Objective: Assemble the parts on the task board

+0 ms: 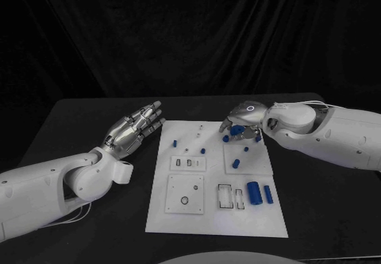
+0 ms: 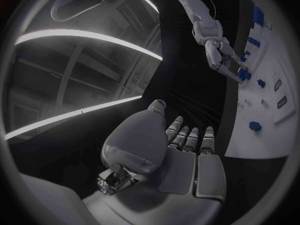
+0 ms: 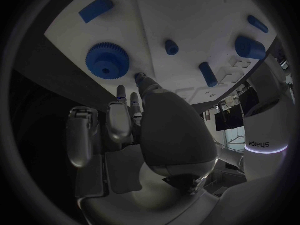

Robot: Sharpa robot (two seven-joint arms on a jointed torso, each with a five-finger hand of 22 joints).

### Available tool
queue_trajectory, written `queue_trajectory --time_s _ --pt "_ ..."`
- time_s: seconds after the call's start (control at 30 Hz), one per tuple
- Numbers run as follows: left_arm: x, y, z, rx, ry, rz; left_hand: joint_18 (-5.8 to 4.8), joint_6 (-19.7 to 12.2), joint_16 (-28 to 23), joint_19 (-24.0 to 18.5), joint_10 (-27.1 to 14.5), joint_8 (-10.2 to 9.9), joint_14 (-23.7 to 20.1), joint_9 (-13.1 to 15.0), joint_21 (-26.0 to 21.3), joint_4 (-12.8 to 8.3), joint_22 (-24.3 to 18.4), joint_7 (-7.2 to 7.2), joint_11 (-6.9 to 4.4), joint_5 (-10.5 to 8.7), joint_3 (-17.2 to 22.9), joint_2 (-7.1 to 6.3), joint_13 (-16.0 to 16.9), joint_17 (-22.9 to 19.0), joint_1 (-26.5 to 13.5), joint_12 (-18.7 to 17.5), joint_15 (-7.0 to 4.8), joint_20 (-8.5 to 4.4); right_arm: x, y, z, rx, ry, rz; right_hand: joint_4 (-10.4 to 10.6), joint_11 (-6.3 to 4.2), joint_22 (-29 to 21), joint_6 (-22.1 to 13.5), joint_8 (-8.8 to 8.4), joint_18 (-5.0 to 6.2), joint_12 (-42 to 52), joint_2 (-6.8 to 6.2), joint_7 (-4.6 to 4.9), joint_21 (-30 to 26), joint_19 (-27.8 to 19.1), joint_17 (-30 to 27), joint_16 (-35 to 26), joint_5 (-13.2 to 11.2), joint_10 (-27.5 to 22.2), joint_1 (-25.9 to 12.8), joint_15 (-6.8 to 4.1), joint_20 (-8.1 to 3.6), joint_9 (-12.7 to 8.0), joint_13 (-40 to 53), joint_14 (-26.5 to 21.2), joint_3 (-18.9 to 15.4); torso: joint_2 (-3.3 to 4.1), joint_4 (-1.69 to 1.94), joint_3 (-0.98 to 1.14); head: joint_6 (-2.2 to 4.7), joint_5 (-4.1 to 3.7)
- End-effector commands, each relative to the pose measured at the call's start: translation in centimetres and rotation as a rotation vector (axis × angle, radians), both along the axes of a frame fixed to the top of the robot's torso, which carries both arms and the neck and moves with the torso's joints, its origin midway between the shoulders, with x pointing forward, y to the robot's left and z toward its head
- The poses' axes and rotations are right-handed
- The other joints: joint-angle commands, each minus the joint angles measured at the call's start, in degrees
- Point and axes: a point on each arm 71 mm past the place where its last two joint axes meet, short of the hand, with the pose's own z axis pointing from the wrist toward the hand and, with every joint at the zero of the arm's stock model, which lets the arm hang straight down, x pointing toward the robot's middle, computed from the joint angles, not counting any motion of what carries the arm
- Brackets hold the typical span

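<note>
Right wrist view shows you the blue gear lying flat on the task board, just beyond the right hand's fingertips, one of which reaches almost to the gear's rim. In the head view the right hand is curled over the board's far right corner, with blue showing under its fingers; you cannot tell whether it grips the gear or only hovers at it. Loose blue pegs lie long-axis fore-and-aft near the board's right edge, closer to you. The left hand is flat, fingers extended and together, holding nothing, over the desk just off the board's left edge. The right hand is plainly the nearer one to the gear.
</note>
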Motion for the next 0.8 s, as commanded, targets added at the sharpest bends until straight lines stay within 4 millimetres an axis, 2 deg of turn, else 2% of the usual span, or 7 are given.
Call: queue_trajectory --time_s 0.03,0.13,0.37,0.4,0.67,0.8 --pt "0.02 0.09 0.73 -0.057 -0.065 0.005 0.93 0.48 -0.21 -0.11 -0.15 0.30 0.08 0.07 -0.09 -0.42 0.06 0.05 0.43 0.44 0.09 -0.02 0.07 -0.05 0.46 0.26 0.42 0.43 0.05 0.05 -0.08 0.020 -0.006 0.000 0.21 0.03 5.93 0.73 0.38 -0.30 -0.15 -0.03 0.04 -0.33 0.81 -0.13 -0.21 -0.57 -0.17 -0.92 0.04 0.00 0.17 0.11 0.53 0.29 0.31 0.18 -0.13 -0.07 -0.14" --pt "0.05 0.06 0.71 -0.056 -0.064 0.003 1.02 0.65 -0.21 -0.10 -0.15 0.43 0.08 0.09 -0.08 -0.64 0.07 0.12 0.50 0.81 0.22 -0.04 0.07 -0.05 0.61 0.27 0.47 0.59 0.09 0.07 -0.19 0.018 0.000 0.000 0.04 0.05 5.94 2.16 1.00 -0.30 -0.12 0.23 0.54 -0.38 0.80 -0.17 -0.25 -0.72 -0.14 -0.95 0.05 0.03 0.55 0.26 0.52 0.49 0.37 0.22 -0.13 -0.09 -0.22" --pt "0.11 -0.03 0.67 -0.056 -0.062 -0.001 1.17 1.06 -0.21 -0.08 -0.17 0.69 0.08 0.14 -0.06 -0.98 0.08 0.22 0.57 1.30 0.44 -0.05 0.07 -0.05 0.84 0.26 0.52 0.82 0.20 0.13 -0.43 0.013 0.008 0.003 -0.47 0.03 5.93 4.66 2.03 -0.28 0.27 0.49 1.44 -0.50 0.76 -0.02 -0.17 0.77 0.56 -0.69 0.03 0.02 1.41 0.61 0.56 1.24 0.38 0.23 -0.13 -0.13 -0.30" --pt "0.12 -0.04 0.67 -0.056 -0.061 -0.002 1.17 1.06 -0.21 -0.08 -0.17 0.69 0.08 0.14 -0.06 -0.98 0.08 0.22 0.57 1.30 0.44 -0.05 0.07 -0.05 0.84 0.26 0.52 0.82 0.22 0.14 -0.47 0.013 0.009 0.004 -0.53 0.01 5.87 4.94 2.14 -0.26 0.38 0.54 1.48 -0.55 0.72 -0.04 -0.18 0.95 0.76 -0.66 0.03 0.01 1.53 0.68 0.56 1.38 0.03 0.24 -0.18 -0.51 -0.30" --pt "0.14 -0.14 0.63 -0.055 -0.058 -0.006 1.26 1.25 -0.21 -0.07 -0.15 0.83 0.08 0.17 -0.06 -1.22 0.08 0.26 0.61 1.62 0.63 0.00 0.08 -0.05 1.02 0.29 0.55 0.94 0.28 0.25 -0.75 0.016 0.011 0.015 -1.02 -0.27 6.12 7.76 3.34 -0.30 1.71 0.86 2.32 -0.53 0.80 0.15 -0.10 2.13 2.69 -0.46 -0.15 -0.12 2.78 1.36 0.58 2.58 -0.54 0.27 -0.24 -1.28 -0.08" --pt "0.15 -0.14 0.61 -0.054 -0.057 -0.007 1.37 1.84 -0.21 -0.06 -0.07 1.17 0.08 0.25 -0.05 -1.61 0.09 0.38 0.76 1.93 0.94 0.07 0.12 -0.05 1.28 0.39 0.69 1.14 0.29 0.32 -0.88 0.018 0.013 0.024 -1.68 -0.71 6.08 9.66 4.27 -0.27 3.29 0.96 2.96 -0.64 0.70 -0.04 -0.22 3.57 4.35 -0.36 -0.43 -0.35 3.95 2.31 0.49 3.31 -0.71 0.23 -0.27 -1.46 -0.05"
